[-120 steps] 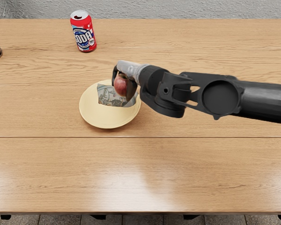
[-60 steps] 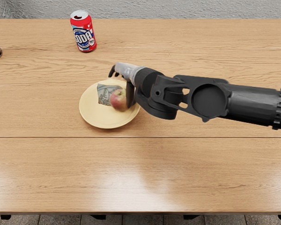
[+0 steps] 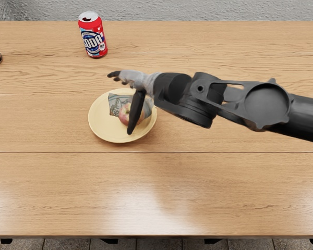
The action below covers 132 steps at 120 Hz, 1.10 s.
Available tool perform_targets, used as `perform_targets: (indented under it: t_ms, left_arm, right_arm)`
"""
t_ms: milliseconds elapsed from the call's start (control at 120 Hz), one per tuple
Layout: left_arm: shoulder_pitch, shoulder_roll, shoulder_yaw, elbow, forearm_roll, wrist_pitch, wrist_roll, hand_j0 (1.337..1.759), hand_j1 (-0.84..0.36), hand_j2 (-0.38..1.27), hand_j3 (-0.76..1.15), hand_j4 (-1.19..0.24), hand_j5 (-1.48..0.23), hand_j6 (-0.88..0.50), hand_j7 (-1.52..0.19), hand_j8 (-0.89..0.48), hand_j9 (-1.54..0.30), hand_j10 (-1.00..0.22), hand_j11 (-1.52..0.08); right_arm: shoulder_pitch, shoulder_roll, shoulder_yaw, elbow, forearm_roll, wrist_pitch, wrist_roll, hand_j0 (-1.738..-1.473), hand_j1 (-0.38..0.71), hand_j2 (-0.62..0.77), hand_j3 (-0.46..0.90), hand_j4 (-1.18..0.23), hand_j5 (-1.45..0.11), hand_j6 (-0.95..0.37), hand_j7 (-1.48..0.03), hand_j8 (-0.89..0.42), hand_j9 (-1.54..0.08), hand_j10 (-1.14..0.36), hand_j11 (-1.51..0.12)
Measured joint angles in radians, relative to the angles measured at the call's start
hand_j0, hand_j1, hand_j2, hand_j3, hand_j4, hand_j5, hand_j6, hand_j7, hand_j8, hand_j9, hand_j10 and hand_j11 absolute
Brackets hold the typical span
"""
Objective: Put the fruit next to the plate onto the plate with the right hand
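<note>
Released since the earlier frame, the apple lay on the yellow plate, centre-left. The right hand had lifted, fingers spread, holding nothing. Placing seemed done; next, probably, a clean withdrawal rightward.

Brightness: you have a bright, even picture; the tabletop reads warm and clear from back to front.
Source: the light looks diffuse and overhead.
Glare: a pale sheen lies on the near planks, strongest at lower left and bottom centre.
Shadows: soft and faint; you see only a thin dark line under the near rim of the plate and at the base of the can.
Dark parts: the arm is near black with dull highlights, so its detail is hard to read.
Sharpness: outlines are crisp and the can's lettering is legible; the right hand looks slightly soft at the fingertips.
Edges: the plank seams run straight to both sides.
</note>
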Motion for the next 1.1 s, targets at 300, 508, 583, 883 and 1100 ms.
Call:
perform_targets:
  t_ms: [300,508,583,883,1100]
  left_arm:
    - [0.0,0.0,0.0,0.0,0.0,0.0,0.0,1.658,0.34,0.0,0.0,-0.01,-0.01,-0.01,-0.01,-0.01,-0.01,-0.01,-0.01]
    - [0.0,0.0,0.0,0.0,0.0,0.0,0.0,1.658,0.34,0.0,0.0,-0.01,-0.01,-0.01,-0.01,-0.01,-0.01,-0.01,-0.01]
    - [0.0,0.0,0.0,0.0,0.0,0.0,0.0,1.658,0.34,0.0,0.0,-0.01,-0.01,-0.01,-0.01,-0.01,-0.01,-0.01,-0.01]
    - [-0.004,0.0,0.0,0.0,0.0,0.0,0.0,1.658,0.34,0.0,0.0,-0.01,-0.01,-0.01,-0.01,-0.01,-0.01,-0.01,-0.01]
    - [-0.005,0.0,0.0,0.001,0.0,0.001,0.0,1.658,0.34,0.0,0.0,-0.01,-0.01,-0.01,-0.01,-0.01,-0.01,-0.01,-0.01]
  right_arm:
    - [-0.372,-0.232,0.496,0.071,0.562,0.604,0.0,-1.658,-0.34,0.0,0.0,-0.01,-0.01,-0.01,-0.01,-0.01,-0.01,-0.01,-0.01]
    - [-0.509,-0.459,0.481,0.059,0.933,0.721,0.0,-1.658,-0.35,0.0,0.0,0.0,0.0,0.0,0.0,0.0,0.0,0.0,0.0]
    - [-0.52,-0.491,0.464,0.059,0.975,0.73,0.0,-1.658,-0.35,0.0,0.0,0.0,0.0,0.0,0.0,0.0,0.0,0.0,0.0]
    - [-0.543,-0.663,0.428,0.06,1.094,0.739,0.0,-1.658,-0.35,0.0,0.0,0.0,0.0,0.0,0.0,0.0,0.0,0.0,0.0]
    - [-0.577,-0.869,0.389,0.054,1.174,0.739,0.0,-1.658,-0.35,0.0,0.0,0.0,0.0,0.0,0.0,0.0,0.0,0.0,0.0]
